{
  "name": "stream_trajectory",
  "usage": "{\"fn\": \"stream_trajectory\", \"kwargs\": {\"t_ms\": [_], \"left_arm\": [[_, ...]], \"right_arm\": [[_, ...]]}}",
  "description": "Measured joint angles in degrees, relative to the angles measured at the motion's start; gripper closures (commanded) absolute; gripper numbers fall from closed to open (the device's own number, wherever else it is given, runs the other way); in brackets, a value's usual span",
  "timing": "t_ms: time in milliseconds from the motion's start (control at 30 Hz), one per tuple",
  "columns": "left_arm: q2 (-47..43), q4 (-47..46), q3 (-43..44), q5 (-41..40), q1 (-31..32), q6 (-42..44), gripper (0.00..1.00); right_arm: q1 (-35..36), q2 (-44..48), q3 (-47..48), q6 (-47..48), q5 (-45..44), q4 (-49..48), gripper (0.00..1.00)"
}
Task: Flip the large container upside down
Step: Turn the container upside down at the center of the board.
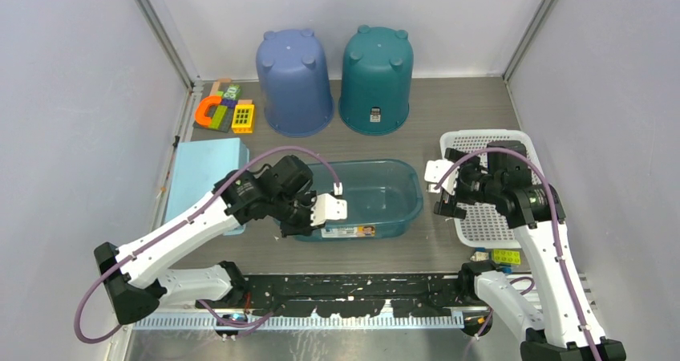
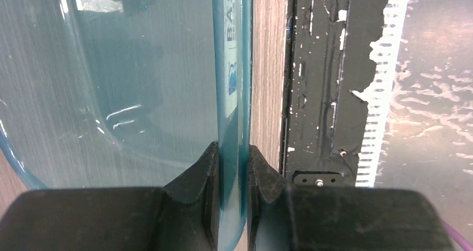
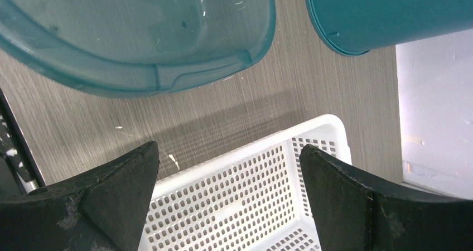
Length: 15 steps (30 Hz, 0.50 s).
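Container (image 1: pixel 377 194) near wall clamped in my left gripper (image 2: pixel 231 170) | sits upright mid-table | my right gripper (image 1: pixel 441 191) spread apart, empty, over basket (image 1: pixel 481 134) | risk: slick thin wall may slip from this one-sided pinch when tipped, or container skids into basket

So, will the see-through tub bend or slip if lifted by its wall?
The tub has a thin-looking wall, so it probably flexes. Empty, so likely light. The left tool pinches smooth plastic at one edge; it may slip.
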<state>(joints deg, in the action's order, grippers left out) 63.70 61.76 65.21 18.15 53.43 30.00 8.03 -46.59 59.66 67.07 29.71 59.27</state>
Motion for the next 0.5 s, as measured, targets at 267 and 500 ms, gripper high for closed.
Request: {"fn": "stream_trajectory", "kwargs": {"t_ms": [267,500], "left_arm": [[1.0,3.7,4.2,6.0,-4.9,-1.2,1.00],[2.7,6.4,7.1,12.5,-9.9,-1.4,1.00]], "right_arm": [[0.3,0.0,-1.9,4.9,2.6,1.5,0.00],[0.7,0.2,-4.7,5.0,5.5,-0.8,0.00]]}}
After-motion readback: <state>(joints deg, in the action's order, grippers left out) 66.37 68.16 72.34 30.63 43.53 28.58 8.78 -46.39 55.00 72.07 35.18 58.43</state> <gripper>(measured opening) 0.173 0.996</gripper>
